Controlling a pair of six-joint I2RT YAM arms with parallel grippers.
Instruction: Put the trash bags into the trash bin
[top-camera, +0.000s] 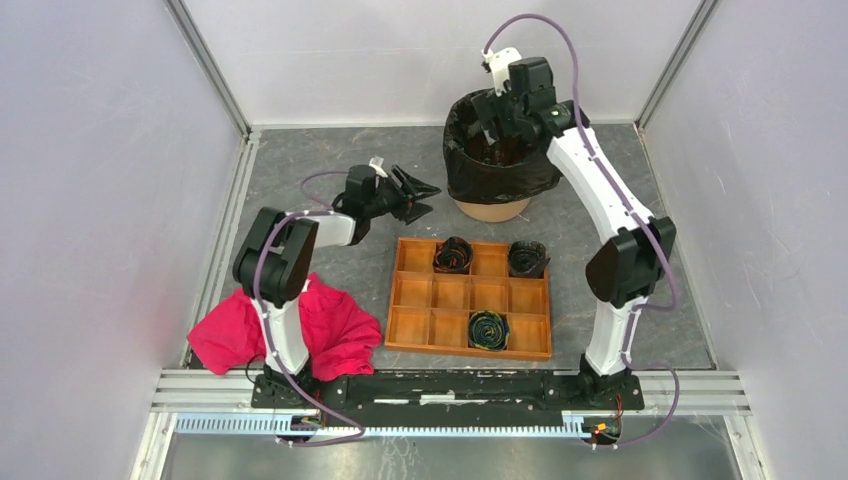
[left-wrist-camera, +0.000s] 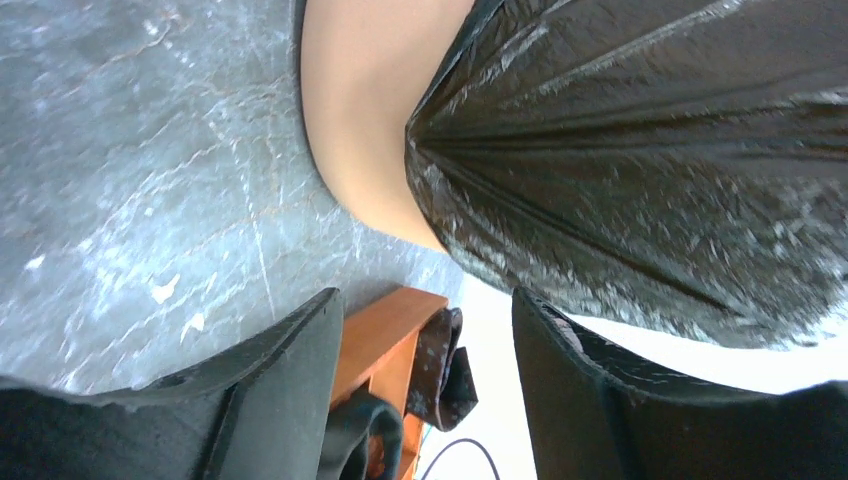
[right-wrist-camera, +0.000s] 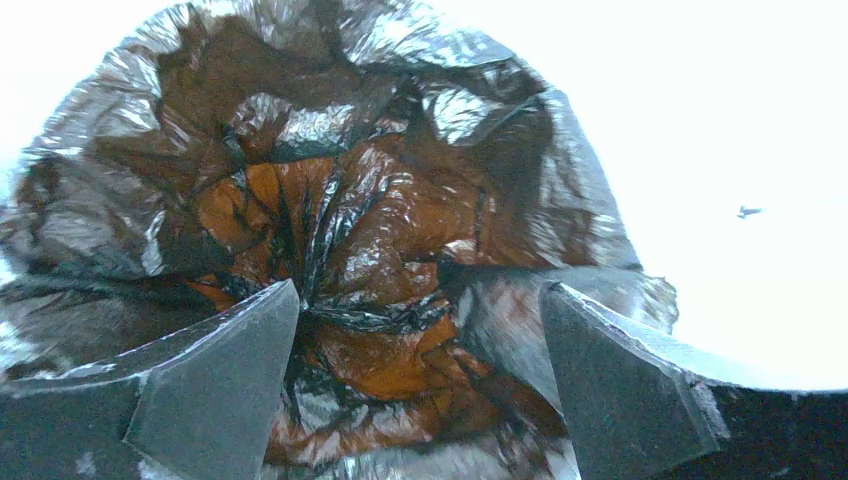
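Trash bags (right-wrist-camera: 380, 230): thin glossy film lining the trash bin (top-camera: 490, 210) and folded over its rim, seen between the wide-open, empty jaws of my right claw (right-wrist-camera: 420, 300) at the mouth. I judge it light, limp and slippery, best pinched at a gathered fold. My left claw (top-camera: 415, 195), open and empty, hovers beside the bin. The tray (top-camera: 415, 295), dark rolls (top-camera: 453, 254) and red cloth (top-camera: 340, 330) lie nearer, obstructing nothing.

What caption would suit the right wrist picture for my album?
Right gripper, jaws open, peering down into the wrinkly black trash bag, orange glowing through its film.
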